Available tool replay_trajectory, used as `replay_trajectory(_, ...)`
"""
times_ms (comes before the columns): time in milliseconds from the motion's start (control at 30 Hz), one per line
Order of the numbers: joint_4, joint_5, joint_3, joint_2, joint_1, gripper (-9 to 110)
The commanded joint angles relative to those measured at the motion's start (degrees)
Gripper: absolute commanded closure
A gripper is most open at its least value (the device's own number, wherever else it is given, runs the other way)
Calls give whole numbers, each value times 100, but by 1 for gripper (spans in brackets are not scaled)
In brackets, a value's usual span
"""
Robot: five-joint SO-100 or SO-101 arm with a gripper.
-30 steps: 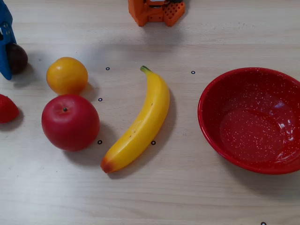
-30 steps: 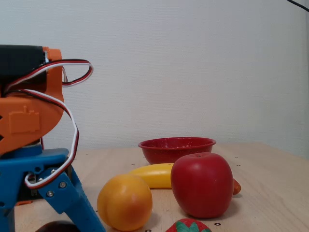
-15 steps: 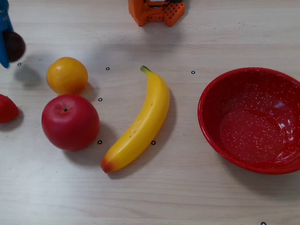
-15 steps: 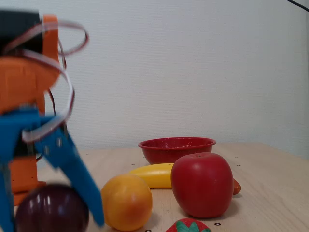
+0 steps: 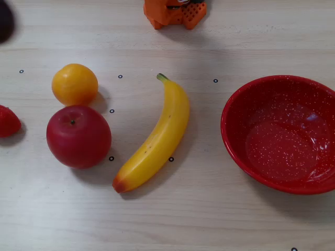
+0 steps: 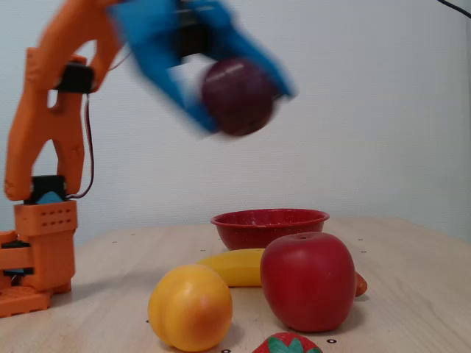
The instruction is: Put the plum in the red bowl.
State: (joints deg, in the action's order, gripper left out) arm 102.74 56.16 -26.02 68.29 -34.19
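Note:
The plum, dark maroon and glossy, is held high in the air between blue jaws in a fixed view. My gripper is shut on it and blurred by motion, well above the table. The red bowl with white speckles stands at the far side of the table behind the other fruit, below the plum and slightly right of it. In the other fixed view the red bowl sits empty at the right. A dark blurred shape shows at the top left corner of that view; I cannot tell what it is.
A red apple, an orange, a banana and a red strawberry-like fruit lie on the wooden table left of the bowl. The orange arm base stands at the top edge.

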Motion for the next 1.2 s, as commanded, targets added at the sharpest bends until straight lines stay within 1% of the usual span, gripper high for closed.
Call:
replay_trajectory(0, 879, -844, 70, 1160, 1450, 101)
replay_trajectory(133, 879, -1644, -141, 1608, 3340, 101)
replay_trajectory(233, 879, -2206, -237, 1731, 4482, 101)
replay_trajectory(367, 879, -2804, -255, 1644, 5599, 101)
replay_trajectory(467, 879, -3190, -272, 1406, 6170, 101)
replay_trajectory(567, 879, -3595, -281, 1011, 6513, 101)
replay_trajectory(733, 879, -3981, -281, 290, 6750, 101)
replay_trajectory(933, 870, -4122, -70, -756, 6812, 101)
replay_trajectory(1067, 809, -3981, 141, -1213, 6812, 101)
replay_trajectory(1100, 817, -3902, 158, -1257, 6803, 97)
replay_trajectory(1133, 817, -3885, 158, -1283, 6794, 86)
replay_trajectory(1167, 835, -3885, 158, -1292, 6776, 72)
